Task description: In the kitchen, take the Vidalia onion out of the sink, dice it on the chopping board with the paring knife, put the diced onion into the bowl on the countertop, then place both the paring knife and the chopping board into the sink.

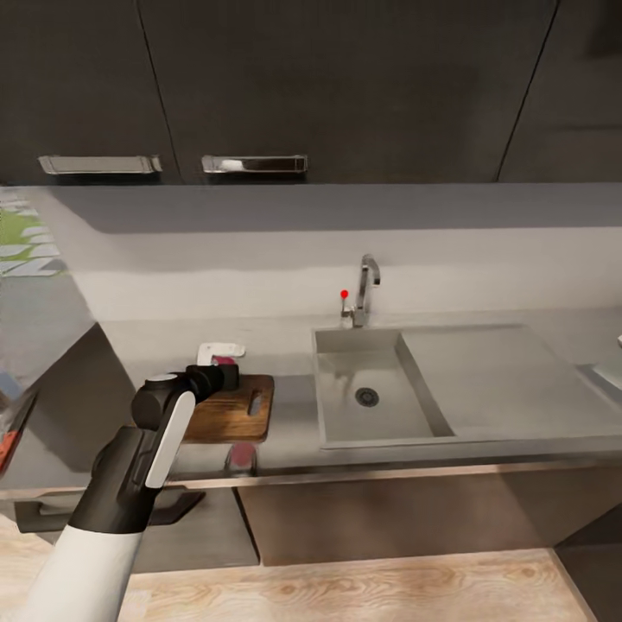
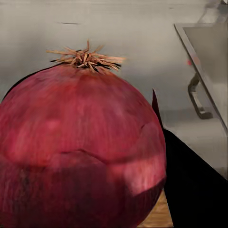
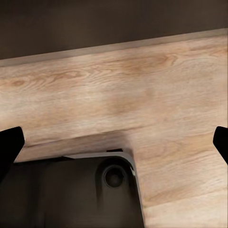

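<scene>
Right now my left end effector (image 1: 226, 377) is over the far end of the chopping board (image 1: 244, 413), and I cannot tell how far its jaws are spread. Its wrist camera is up close on the red-skinned onion (image 2: 78, 147), root tuft uppermost, a dark finger (image 2: 190, 185) just beside it. No writing I can read anywhere. My right end effector (image 3: 114, 142) is spread wide, holding nothing, over the light wood floor (image 3: 142, 90). Beyond the board, the white bowl (image 1: 216, 351) sits on the grey counter (image 1: 285, 345); the sink (image 1: 371, 393) is to the right.
</scene>
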Robot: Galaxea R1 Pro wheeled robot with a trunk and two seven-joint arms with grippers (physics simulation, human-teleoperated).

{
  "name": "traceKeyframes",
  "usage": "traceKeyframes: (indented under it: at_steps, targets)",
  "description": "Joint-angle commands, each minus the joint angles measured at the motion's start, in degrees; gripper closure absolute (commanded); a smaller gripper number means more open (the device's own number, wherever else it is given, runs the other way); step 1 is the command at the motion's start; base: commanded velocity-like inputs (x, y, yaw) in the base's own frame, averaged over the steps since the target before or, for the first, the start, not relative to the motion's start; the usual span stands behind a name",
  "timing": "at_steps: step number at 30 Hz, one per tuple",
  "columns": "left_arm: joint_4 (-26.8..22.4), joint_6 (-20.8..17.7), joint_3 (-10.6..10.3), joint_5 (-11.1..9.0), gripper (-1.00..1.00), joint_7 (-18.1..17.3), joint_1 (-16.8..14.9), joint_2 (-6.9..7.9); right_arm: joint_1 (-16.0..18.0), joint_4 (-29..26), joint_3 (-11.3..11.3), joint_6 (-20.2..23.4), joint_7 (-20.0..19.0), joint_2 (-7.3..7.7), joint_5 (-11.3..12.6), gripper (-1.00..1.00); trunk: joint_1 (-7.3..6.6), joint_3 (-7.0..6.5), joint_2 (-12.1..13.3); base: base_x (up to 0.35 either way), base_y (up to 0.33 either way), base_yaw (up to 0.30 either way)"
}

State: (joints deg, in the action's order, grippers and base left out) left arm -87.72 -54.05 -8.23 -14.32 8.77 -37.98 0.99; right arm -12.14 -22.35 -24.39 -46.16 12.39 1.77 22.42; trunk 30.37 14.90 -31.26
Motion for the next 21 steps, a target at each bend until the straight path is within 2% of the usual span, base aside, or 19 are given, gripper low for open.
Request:
traceKeyframes:
  at_steps: [1,8,21]
  targets:
    - [0.0,-0.2,-0.1,-0.5,1.0,0.6,0.0,0.06,0.0,-0.2,-0.5,-0.1,0.5,0.07,0.3,-1.0,0.03,0.0,-0.1,-0.001,0.305,0.0]
    - [0.7,-0.2,-0.1,-0.6,1.0,0.6,0.8,0.06,0.0,-0.2,-0.5,-0.2,0.5,0.07,0.2,-1.0,0.03,-0.21,-0.1,0.0,0.251,0.0]
    - [1.7,-0.1,-0.3,-0.6,1.0,0.5,1.9,-0.02,0.0,-0.2,-0.5,-0.2,0.4,0.07,0.3,-1.0,0.03,-0.22,-0.1,0.0,0.014,0.0]
